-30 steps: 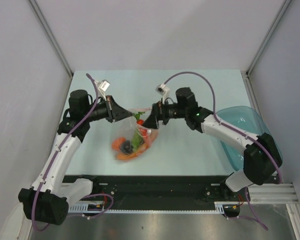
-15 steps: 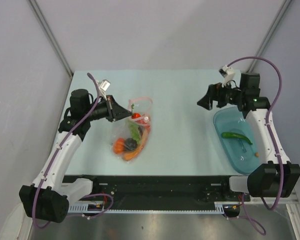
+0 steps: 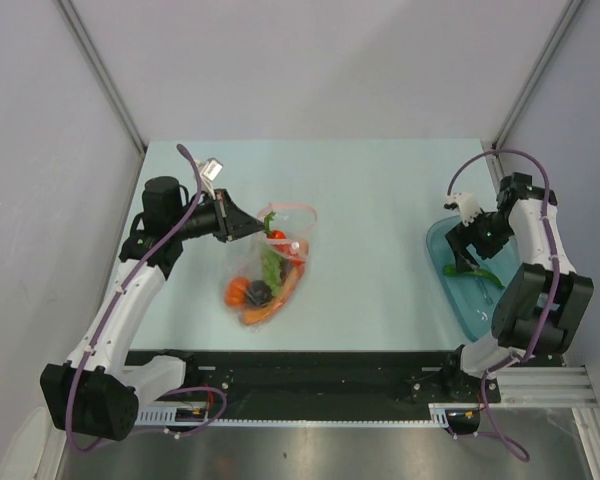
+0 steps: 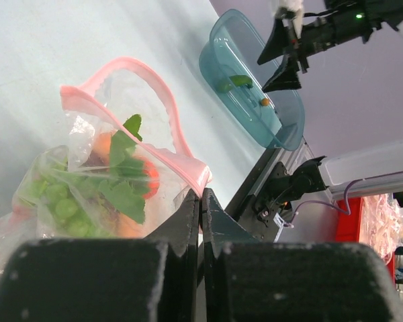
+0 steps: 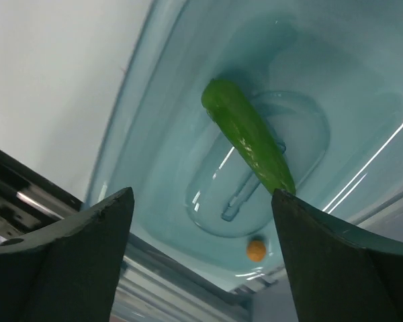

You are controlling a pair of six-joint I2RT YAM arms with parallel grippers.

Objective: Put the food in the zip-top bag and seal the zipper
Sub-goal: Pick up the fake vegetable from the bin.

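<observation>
Pinching pink-red zipper strip [image 4: 169, 115] of crinkly clear plastic bag [image 4: 87, 144] between shut left fingers [image 4: 190, 213]; holding right fingers [image 5: 87, 255] spread wide over teal translucent plastic bowl [image 5: 154, 134].

lit brightly and evenly from overhead; casts only soft, faint shadows; streaks white glare across the teal bowl [image 5: 309, 60]; blurs the near fingers [image 4: 87, 282].

Pale blue-green flat tabletop [image 3: 380, 190]. A translucent teal plastic bowl [image 3: 458, 298] stands at its right edge. Well left of the bowl lies a crinkly clear plastic bag [image 3: 270, 275] with a pink-red mouth strip, its lower end apparently resting on the surface.
</observation>
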